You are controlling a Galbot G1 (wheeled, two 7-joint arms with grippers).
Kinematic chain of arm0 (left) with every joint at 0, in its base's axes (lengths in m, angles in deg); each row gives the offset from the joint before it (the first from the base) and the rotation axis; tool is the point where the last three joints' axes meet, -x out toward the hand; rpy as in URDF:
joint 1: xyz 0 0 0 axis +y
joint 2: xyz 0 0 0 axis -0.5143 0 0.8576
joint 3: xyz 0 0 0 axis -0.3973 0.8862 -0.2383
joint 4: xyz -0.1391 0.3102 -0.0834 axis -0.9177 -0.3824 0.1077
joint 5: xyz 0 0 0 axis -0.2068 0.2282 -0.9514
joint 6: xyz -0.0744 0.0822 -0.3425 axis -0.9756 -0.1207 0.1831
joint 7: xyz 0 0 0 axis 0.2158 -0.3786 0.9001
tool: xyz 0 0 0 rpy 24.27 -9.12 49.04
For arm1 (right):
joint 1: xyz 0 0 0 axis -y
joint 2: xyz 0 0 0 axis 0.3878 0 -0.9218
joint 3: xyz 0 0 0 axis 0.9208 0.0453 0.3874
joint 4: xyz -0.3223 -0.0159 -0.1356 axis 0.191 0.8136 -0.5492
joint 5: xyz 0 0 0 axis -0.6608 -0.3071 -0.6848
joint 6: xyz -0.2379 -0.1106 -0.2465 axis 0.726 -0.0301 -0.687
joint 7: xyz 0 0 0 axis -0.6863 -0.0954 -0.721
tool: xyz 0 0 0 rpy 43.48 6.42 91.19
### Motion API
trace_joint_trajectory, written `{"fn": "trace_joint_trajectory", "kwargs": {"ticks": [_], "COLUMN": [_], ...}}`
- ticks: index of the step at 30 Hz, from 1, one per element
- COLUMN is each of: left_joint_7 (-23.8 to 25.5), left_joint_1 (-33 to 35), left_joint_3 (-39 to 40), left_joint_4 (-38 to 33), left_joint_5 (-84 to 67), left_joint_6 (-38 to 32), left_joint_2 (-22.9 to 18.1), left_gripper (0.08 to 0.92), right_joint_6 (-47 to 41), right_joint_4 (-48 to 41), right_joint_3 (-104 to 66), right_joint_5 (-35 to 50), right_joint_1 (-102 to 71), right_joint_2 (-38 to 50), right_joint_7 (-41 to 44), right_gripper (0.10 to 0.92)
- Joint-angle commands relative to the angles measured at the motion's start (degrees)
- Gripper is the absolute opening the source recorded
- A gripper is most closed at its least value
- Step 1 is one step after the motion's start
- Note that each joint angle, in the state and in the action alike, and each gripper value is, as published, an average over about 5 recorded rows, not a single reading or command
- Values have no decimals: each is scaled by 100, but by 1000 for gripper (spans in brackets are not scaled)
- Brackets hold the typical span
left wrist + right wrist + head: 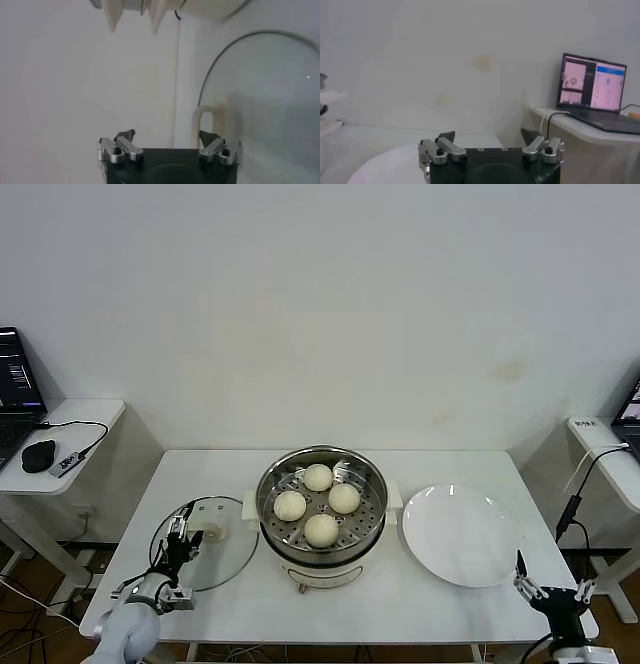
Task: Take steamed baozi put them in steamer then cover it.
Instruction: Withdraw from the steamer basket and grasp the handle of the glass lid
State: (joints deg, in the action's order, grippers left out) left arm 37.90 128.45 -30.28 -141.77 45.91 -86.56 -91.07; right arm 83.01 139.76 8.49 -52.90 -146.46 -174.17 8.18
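Right, left end effector [178, 546] hangs spread over the near-left edge of the round clear glass cover [225, 569], which lies flat on the white counter [400, 594] beside the steamer. Its cream rectangular handle [210, 122] sits just ahead, off toward one finger. Centre the fingers across it before descending, then pinch. All four cream-white round baozi [319, 477] sit in the shiny steel steamer [322, 502]. Right end effector [553, 592] idles spread at the near-right counter edge, by the flat white plate [461, 534].

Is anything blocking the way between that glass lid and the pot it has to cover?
Nothing visible. The lid lies flat on the table just left of the steamer, whose top is open with four buns inside. The open left hand hovers over the lid.
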Motion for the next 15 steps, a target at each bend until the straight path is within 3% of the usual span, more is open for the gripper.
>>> {"fn": "trace_joint_trajectory", "kwargs": {"ticks": [1,10,15], "left_joint_7": [-7,-30,-33], "left_joint_1": [-348,-432,-455], "left_joint_3": [126,134,158], "left_joint_4": [412,521,596], "left_joint_5": [71,72,101], "left_joint_6": [1,-3,-14], "left_joint_2": [-2,-33,-39], "left_gripper": [823,822,723], "right_joint_6": [8,39,43], "right_joint_4": [1,-31,-33], "right_joint_3": [-14,23,50], "right_joint_5": [-31,-66,-71], "right_joint_1": [-41,-55,-58], "right_joint_2": [-35,-50,-58], "right_joint_7": [4,12,17], "right_gripper": [823,823,823]}}
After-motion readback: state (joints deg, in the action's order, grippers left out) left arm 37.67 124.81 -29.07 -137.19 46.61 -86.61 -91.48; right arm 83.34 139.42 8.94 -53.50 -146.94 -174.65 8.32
